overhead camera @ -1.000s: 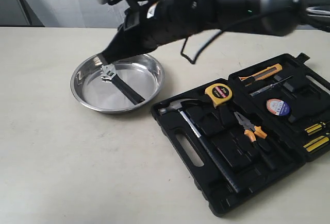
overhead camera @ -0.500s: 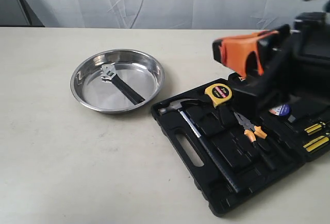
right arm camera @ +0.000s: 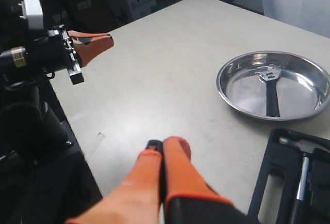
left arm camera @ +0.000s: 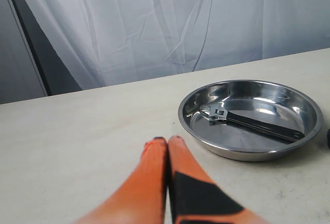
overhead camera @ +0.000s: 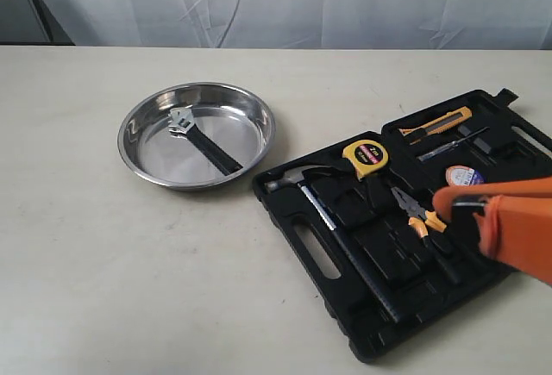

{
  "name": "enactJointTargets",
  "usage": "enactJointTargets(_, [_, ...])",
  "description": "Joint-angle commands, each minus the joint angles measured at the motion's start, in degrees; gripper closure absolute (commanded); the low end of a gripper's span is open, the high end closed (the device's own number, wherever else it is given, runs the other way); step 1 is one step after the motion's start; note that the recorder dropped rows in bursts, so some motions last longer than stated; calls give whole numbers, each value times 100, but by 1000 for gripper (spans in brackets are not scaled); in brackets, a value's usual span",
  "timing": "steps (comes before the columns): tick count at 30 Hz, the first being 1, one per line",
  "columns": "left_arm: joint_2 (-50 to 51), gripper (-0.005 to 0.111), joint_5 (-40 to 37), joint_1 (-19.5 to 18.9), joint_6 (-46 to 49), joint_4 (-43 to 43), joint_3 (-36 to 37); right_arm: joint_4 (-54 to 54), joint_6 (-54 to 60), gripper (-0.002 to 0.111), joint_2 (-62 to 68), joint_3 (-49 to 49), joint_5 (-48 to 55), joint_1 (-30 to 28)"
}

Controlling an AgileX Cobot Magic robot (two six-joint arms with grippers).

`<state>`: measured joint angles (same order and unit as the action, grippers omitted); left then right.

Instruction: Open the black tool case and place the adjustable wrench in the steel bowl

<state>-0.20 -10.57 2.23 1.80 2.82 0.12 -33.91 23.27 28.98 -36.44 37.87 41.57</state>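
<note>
The steel bowl point(overhead camera: 243, 121) stands on the table left of the case. The adjustable wrench point(overhead camera: 203, 143) lies flat inside it, silver head towards the rim, and nothing holds it. The black tool case point(overhead camera: 379, 265) lies open at the right with tools in its slots. My right gripper point(overhead camera: 442, 201) reaches in from the right edge over the case, its orange fingers point(right arm camera: 175, 154) pressed together and empty. In the left wrist view my left gripper point(left arm camera: 167, 140) is shut and empty, well above the table's edge, well away from the bowl point(left arm camera: 242, 140) and wrench point(left arm camera: 247, 124). The right wrist view shows the bowl point(right arm camera: 242, 87) and wrench point(right arm camera: 270, 90) too.
The case holds a hammer point(overhead camera: 332, 220), a yellow tape measure point(overhead camera: 366, 157), orange-handled pliers point(overhead camera: 418, 215), an orange utility knife point(overhead camera: 438, 122) and a tape roll point(overhead camera: 464, 178). The left arm's wrist and orange gripper point(right arm camera: 90, 44) show beside the table in the right wrist view. A white curtain hangs behind.
My right arm has pulled away from above the bowl and swung right, now high over the case at the frame's edge. The wrench stays lying in the bowl.
</note>
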Motion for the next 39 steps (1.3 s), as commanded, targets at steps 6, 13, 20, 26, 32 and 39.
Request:
enactJointTargets(6, [20, 106, 30, 21, -9, -15, -12, 503, 12, 109, -200, 261, -540, -24])
enactJointTargets(13, [20, 106, 30, 21, -9, -15, -12, 562, -1, 109, -833, 1514, -1965, -1269])
enactJointTargets(20, [20, 106, 30, 21, -9, -15, -12, 562, -1, 109, -2230, 2600, -2191, -2833])
enactJointTargets(26, [20, 106, 30, 21, -9, -15, -12, 833, -1, 109, -2898, 3053, -2209, -3528])
enactJointTargets(32, [20, 106, 30, 21, -9, -15, -12, 793, -1, 109, -2898, 3572, -2342, -3581])
enactJointTargets(39, [20, 106, 30, 21, -9, -15, -12, 917, -1, 109, -2898, 3644, -2108, -3581])
